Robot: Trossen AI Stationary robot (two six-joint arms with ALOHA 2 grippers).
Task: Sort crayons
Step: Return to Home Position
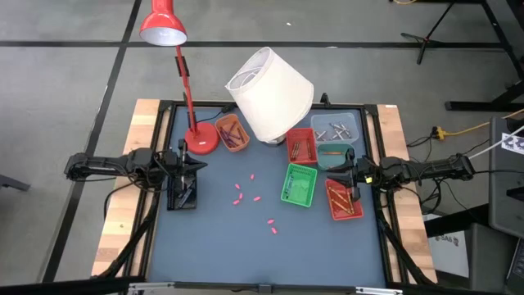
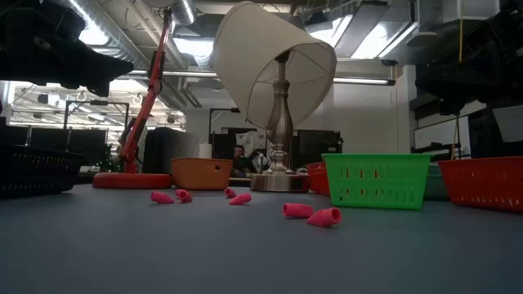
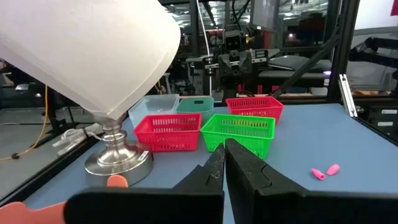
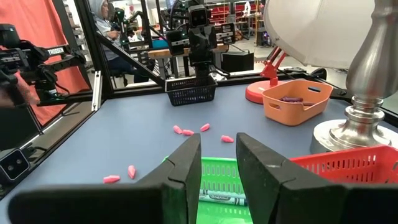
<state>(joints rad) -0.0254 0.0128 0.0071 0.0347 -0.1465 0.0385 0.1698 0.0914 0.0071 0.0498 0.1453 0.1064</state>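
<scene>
- The orange bin (image 1: 219, 126), beside the red desk lamp's base (image 1: 201, 141), holds violet crayons (image 1: 235, 137).
- The clear bin (image 1: 326, 128) at the back right holds grey crayons (image 1: 336, 129). The teal bin (image 1: 334, 156) is in front of it.
- One red basket (image 1: 312, 136) by the white-shaded lamp (image 1: 270, 94) and another red basket (image 1: 355, 215) at the right edge each hold crayons, the second possibly orange ones.
- The green basket (image 1: 300, 195) between them holds a green crayon (image 4: 221, 199).
- The black basket (image 1: 182, 199) stands at the left. Its contents are too dark to make out.
- The front half of the worktop (image 1: 213, 254) is open.
- Seven pink crayons (image 1: 239, 197) lie loose mid-worktop.
- The left gripper (image 3: 225, 152) hangs above the black basket, fingers pressed together.
- The right gripper (image 4: 219, 142) hangs near the teal bin, fingers spread and holding nothing. The pink crayons are well apart from both.
</scene>
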